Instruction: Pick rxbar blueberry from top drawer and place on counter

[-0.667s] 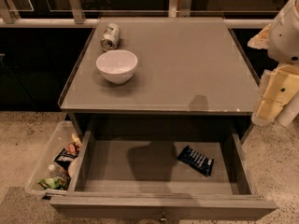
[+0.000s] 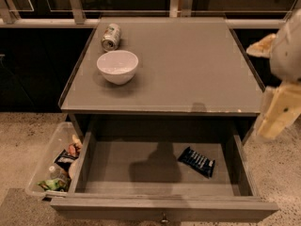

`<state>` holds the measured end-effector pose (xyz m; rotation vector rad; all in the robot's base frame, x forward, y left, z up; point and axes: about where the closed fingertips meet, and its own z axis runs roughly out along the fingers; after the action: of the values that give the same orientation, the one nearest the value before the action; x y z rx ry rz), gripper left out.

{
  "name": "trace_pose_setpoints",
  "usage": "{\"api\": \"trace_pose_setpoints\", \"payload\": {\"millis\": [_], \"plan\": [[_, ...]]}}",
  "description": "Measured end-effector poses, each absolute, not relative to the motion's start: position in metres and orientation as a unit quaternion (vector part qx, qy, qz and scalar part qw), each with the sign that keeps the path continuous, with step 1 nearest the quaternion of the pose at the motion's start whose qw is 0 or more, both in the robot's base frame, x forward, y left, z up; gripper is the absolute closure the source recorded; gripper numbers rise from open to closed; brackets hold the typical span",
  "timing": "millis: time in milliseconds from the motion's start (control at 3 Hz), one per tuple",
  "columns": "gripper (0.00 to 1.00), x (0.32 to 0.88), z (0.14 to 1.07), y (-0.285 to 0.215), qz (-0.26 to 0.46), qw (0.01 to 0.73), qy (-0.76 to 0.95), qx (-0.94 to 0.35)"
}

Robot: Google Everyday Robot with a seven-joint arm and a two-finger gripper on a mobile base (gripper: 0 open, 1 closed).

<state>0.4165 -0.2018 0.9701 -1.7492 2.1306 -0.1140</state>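
The rxbar blueberry, a small dark navy bar with pale lettering, lies flat on the floor of the open top drawer, toward its right side. The counter is the grey tabletop above the drawer. My gripper, pale cream, hangs at the right edge of the view, above and to the right of the drawer's right wall and well apart from the bar. Nothing shows in it.
A white bowl stands on the counter's left part, with a can lying on its side behind it. A clear plastic bin of snacks sits left of the drawer. Speckled floor surrounds the unit.
My gripper and arm have shifted slightly lower at the right edge. The bar, bowl and can have not moved.
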Motion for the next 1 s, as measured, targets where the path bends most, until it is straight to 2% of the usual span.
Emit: {"api": "trace_pose_setpoints", "payload": {"millis": [667,1000], "plan": [[0.0,0.384,0.827,-0.197,0.043,0.235,0.755,-0.61],[0.0,0.373,0.699,-0.198,0.107,0.197,0.784,-0.578]]}}
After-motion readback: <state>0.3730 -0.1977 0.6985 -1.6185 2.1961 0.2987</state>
